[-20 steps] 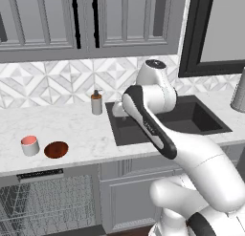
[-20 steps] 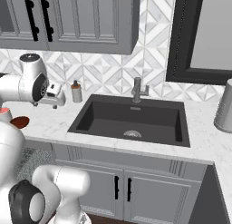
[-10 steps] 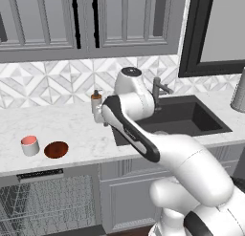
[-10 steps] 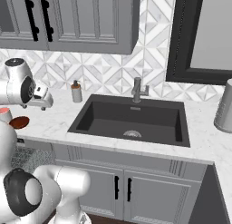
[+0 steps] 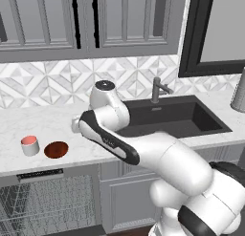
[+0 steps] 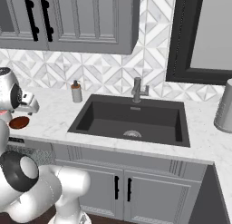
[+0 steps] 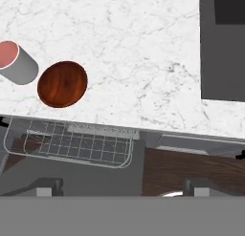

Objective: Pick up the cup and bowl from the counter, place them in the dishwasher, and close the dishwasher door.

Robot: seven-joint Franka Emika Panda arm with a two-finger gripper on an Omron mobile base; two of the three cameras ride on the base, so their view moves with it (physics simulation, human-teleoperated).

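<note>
Hand view looks straight down on the white marble counter (image 7: 143, 48), and there is the cup (image 7: 16, 63), a short light-grey cylinder with a salmon-red inside, near the left edge of this picture. Just beside it, apart by a sliver of marble, lies the bowl (image 7: 62, 84), shallow, round, dark reddish-brown with a glossy wood-like grain. Both stand near the counter's front edge. Below that edge the dishwasher (image 7: 72, 146) shows its grey wire rack, pulled out in the open. Dark sink (image 7: 222, 48) at the upper right of this view.

From the left base view, cup (image 5: 30, 145) and bowl (image 5: 56, 149) are well left of the sink (image 5: 167, 116), directly above the dishwasher (image 5: 48, 206). The white arm reaches leftward over the counter, gripper (image 5: 75, 124) hovering right of the bowl, jaws spread wide, holding nothing.

From the right base view, the bowl (image 6: 19, 122) peeks out beside the gripper (image 6: 28, 105).
</note>
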